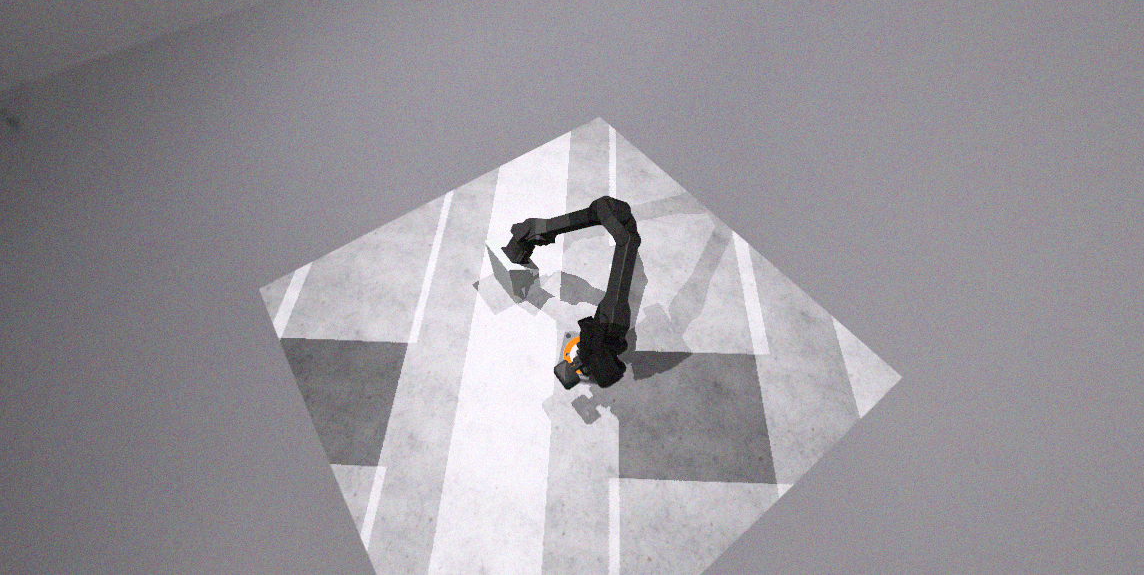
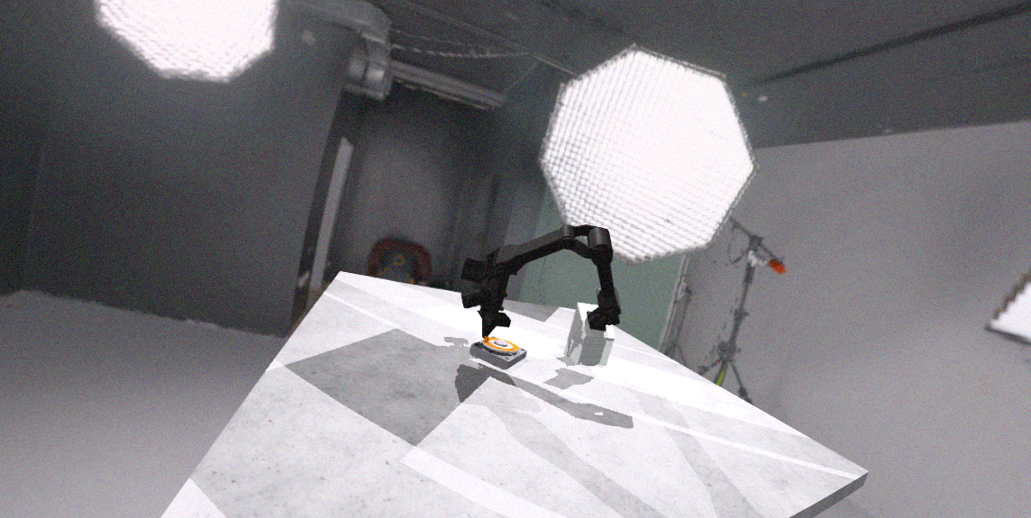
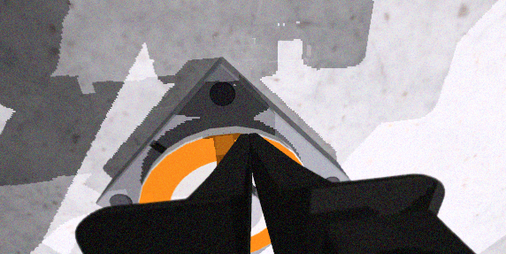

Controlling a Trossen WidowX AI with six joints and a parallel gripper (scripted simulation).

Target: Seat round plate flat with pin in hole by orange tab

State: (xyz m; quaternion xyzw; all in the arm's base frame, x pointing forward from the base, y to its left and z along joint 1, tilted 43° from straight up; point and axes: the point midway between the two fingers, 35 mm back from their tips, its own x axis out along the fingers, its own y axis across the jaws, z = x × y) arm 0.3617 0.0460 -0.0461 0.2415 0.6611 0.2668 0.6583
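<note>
Grey studio walls and two bright octagonal lamps (image 2: 645,154) surround the pale concrete-patterned table top (image 2: 360,442). Left of the white arm pedestal (image 2: 588,341), the square grey metal base (image 3: 221,77) carries the round orange-ringed plate (image 3: 177,168). The black parallel-jaw gripper (image 3: 250,139), clenched on nothing, points down at the plate's far rim beside the darker orange tab (image 3: 223,143).

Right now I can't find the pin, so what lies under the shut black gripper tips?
The closed gripper sits over the orange round plate, beside its darker orange tab, above the grey square base. The pin, its hole and the post are covered.
</note>
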